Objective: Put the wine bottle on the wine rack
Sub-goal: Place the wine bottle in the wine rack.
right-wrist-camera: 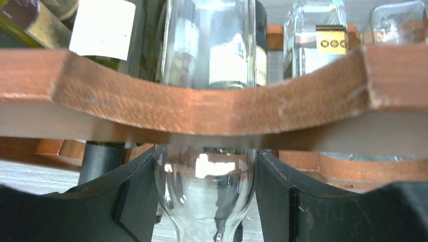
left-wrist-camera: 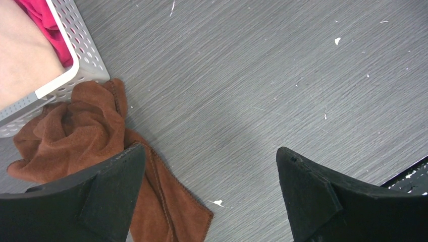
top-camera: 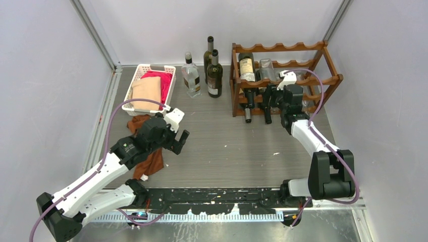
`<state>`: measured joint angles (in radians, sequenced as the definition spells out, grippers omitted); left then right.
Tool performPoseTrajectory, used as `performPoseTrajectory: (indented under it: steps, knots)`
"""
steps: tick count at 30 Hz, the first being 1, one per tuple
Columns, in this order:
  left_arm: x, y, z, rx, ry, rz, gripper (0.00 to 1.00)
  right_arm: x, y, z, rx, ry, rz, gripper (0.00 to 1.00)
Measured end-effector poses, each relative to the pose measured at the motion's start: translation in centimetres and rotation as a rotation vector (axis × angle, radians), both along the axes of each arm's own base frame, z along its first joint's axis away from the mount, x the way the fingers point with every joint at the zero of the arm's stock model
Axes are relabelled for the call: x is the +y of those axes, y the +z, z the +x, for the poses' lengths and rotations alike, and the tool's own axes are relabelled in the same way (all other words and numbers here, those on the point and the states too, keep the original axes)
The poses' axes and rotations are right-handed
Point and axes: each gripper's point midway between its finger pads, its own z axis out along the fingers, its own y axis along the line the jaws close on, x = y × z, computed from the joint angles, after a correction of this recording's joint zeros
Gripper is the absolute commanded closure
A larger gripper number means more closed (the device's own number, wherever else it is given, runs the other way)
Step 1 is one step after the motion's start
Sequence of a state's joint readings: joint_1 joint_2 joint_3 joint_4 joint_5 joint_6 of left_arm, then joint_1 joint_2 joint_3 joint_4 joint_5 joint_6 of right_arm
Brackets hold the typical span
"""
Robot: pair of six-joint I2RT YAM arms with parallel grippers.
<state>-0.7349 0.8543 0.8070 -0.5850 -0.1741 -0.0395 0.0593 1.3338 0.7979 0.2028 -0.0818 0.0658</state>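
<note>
The right gripper is at the near face of the wine rack, which stands far right on the grey table. Its two black fingers press the sides of a clear glass bottle. That bottle lies in a dip of the rack's scalloped wooden rail and runs away from the camera into the rack; the fingers grip it just below the rail in the right wrist view. A dark bottle with a pale label lies in the rack to its left, and another clear bottle to its right. From above, two dark necks stick out of the lower tier toward the near side.

The left gripper hangs over the table at near left with its jaws spread wide and nothing between them. A crumpled brown cloth lies under its left finger and reaches up to the corner of the white slotted basket, which holds red fabric and a beige bundle. Between the basket and the rack stand one clear bottle and two dark bottles
</note>
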Motion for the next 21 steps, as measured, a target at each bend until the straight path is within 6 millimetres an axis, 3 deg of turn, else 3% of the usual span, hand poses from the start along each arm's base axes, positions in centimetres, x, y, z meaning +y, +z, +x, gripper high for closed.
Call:
performPoseTrajectory:
  steps: [9, 21]
  knots:
    - [-0.1, -0.1, 0.0, 0.006, -0.004, -0.001, 0.0, -0.2, 0.8, 0.9, -0.065, -0.019, -0.006, 0.92]
    - [-0.1, -0.2, -0.1, 0.009, -0.007, -0.001, 0.0, -0.4, -0.4, 1.8, -0.075, -0.042, 0.005, 0.9]
